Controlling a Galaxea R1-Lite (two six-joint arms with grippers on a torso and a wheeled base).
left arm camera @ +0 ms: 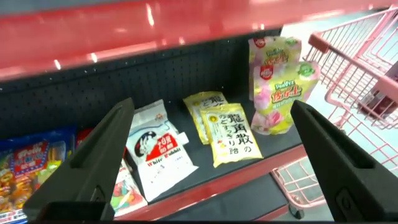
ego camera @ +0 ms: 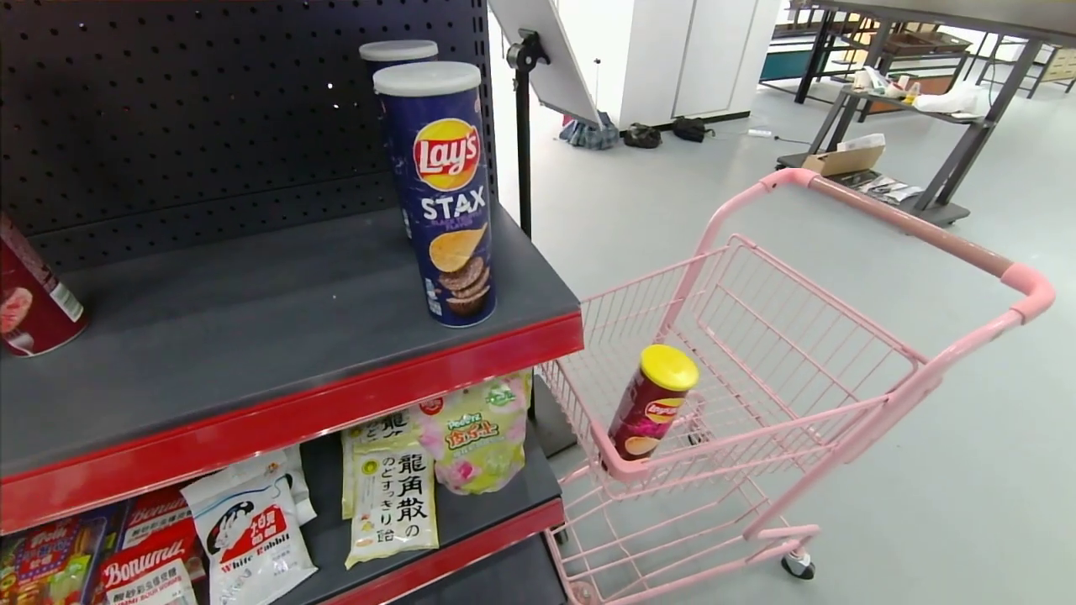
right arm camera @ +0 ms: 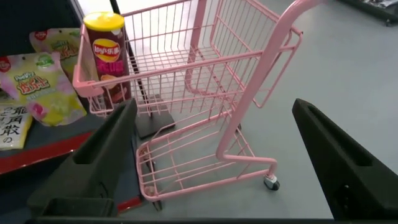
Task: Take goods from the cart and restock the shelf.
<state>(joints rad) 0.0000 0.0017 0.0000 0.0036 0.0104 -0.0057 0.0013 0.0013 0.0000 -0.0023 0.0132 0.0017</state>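
Note:
A maroon chip can with a yellow lid stands upright in the near corner of the pink cart's basket, beside the shelf. On the upper shelf a tall dark-blue chip can stands near the right end, with a second one behind it. A red can shows at the shelf's left edge. My left gripper is open, low in front of the lower shelf's snack bags. My right gripper is open, low in front of the cart, apart from the can.
The lower shelf holds several snack bags: a white one, yellow ones and a green-pink one. A black stand pole rises just behind the shelf's right end. Tables stand far back on open grey floor.

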